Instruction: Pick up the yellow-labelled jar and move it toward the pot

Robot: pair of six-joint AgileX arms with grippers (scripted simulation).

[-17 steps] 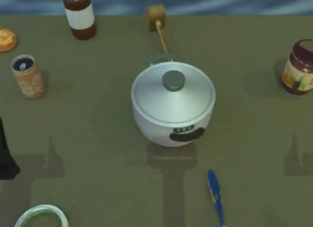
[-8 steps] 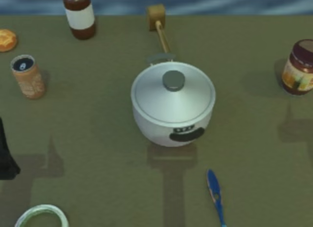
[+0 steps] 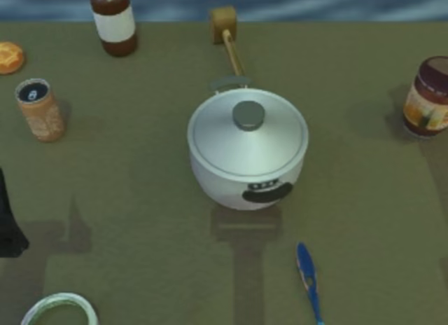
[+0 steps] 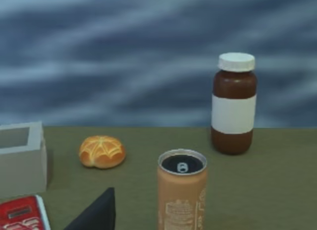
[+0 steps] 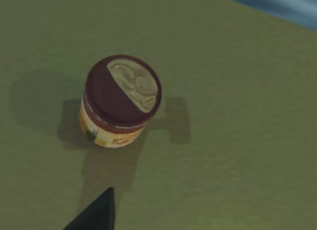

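Note:
The yellow-labelled jar [image 3: 427,97], dark red with a maroon lid, stands upright at the table's right edge. The right wrist view looks down on this jar [image 5: 120,102]. One dark fingertip [image 5: 100,210] of my right gripper shows short of it and off to one side, nothing touching it. That gripper is outside the top view. The pot [image 3: 247,146], silver-white with a domed lid and grey knob, sits mid-table, a wooden mallet behind it pointing to the far edge. My left arm [image 3: 8,227] is parked at the left edge, one fingertip [image 4: 96,212] showing.
A brown bottle [image 3: 113,20] with a white label, an orange can [image 3: 40,109] and a bread roll [image 3: 10,57] stand far left. A blue toothbrush [image 3: 309,279] lies in front of the pot. A white ring [image 3: 59,309] is near left. A grey box [image 4: 21,158] stands by the roll.
The right arm's shadow has slid across the table from the near right toward the jar. The jar, pot and left arm have not moved.

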